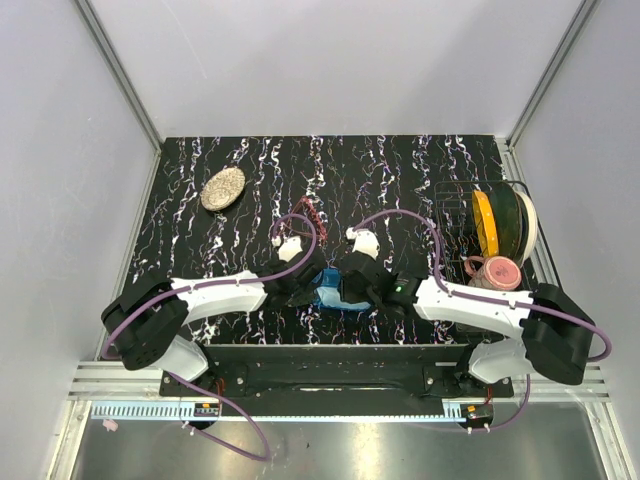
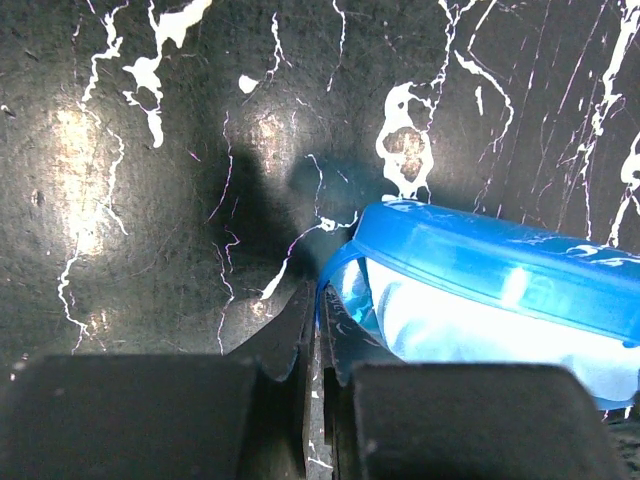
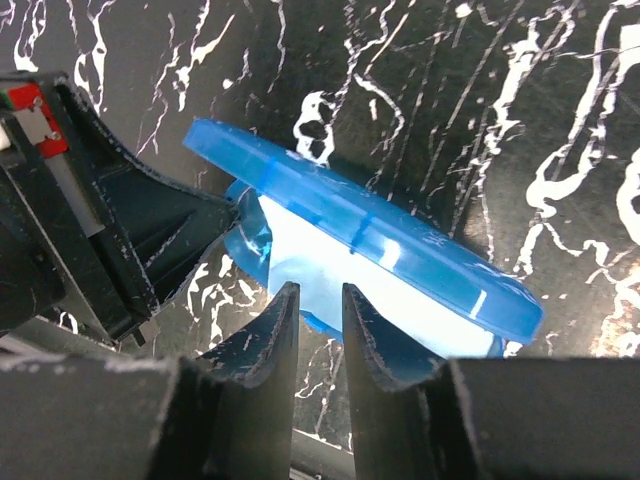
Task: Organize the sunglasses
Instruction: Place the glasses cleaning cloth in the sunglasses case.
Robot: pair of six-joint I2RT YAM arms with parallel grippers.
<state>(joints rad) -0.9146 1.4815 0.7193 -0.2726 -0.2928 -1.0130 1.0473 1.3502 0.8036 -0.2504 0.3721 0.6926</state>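
Top external: shows glossy blue oval hard case (image 1: 328, 290) on black white-veined table (image 1: 400, 170) near the front edge, flanked by left gripper (image 1: 305, 283) and right gripper (image 1: 352, 290); likely one arm steadying while the other works the lid. Puts thin red wire-frame sunglasses with pink lenses (image 1: 307, 215) loose on the table just beyond the left gripper, outside the case, untouched. Also catches pale oval dish (image 1: 222, 188) back left, wire rack (image 1: 455, 215) with yellow plate (image 1: 484, 222), and pink mug (image 1: 497, 271) at right, none of it in the wrist views. Too small here to read either jaw gap.

Left wrist: shows left gripper (image 2: 315, 330) closed to a hairline, nipping the rim at the case's end; probably an anchor grip against sliding. Reveals lid lifted, something pale inside, lining or cloth, cannot tell which. No sunglasses in frame.

Right wrist: shows right gripper (image 3: 315, 310) with jaws a little apart, tips at the lower shell's near rim, nothing clamped between. Confirms lid tilted up like a ramp. Only close view with the other arm's fingers on the case's far end. No sunglasses in the visible interior, so loading judged not yet done.
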